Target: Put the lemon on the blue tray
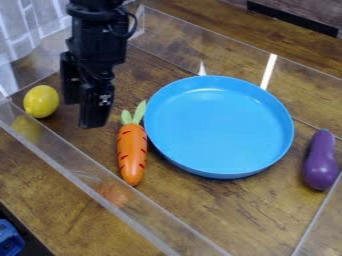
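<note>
1. The table [254, 215] is seen to be dark wood, grain showing, with a bit of sheen.
2. A clear, glossy sheet, acrylic by the look of it [80, 165], is stood upright on it as a wall; glare is caught along the edges.
3. The blue tray [221, 125] is made of smooth plastic, slightly shiny.
4. The lemon [42, 100] is finished smooth and glossy.
5. The carrot [130, 152] looks plasticky, faintly ridged.
6. The eggplant [319, 160] is smooth with a soft shine.
7. The hand [84, 92] is done in matt black.

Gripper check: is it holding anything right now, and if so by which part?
Nothing is held. The gripper is open and empty, between the lemon and the carrot, touching neither.
</note>
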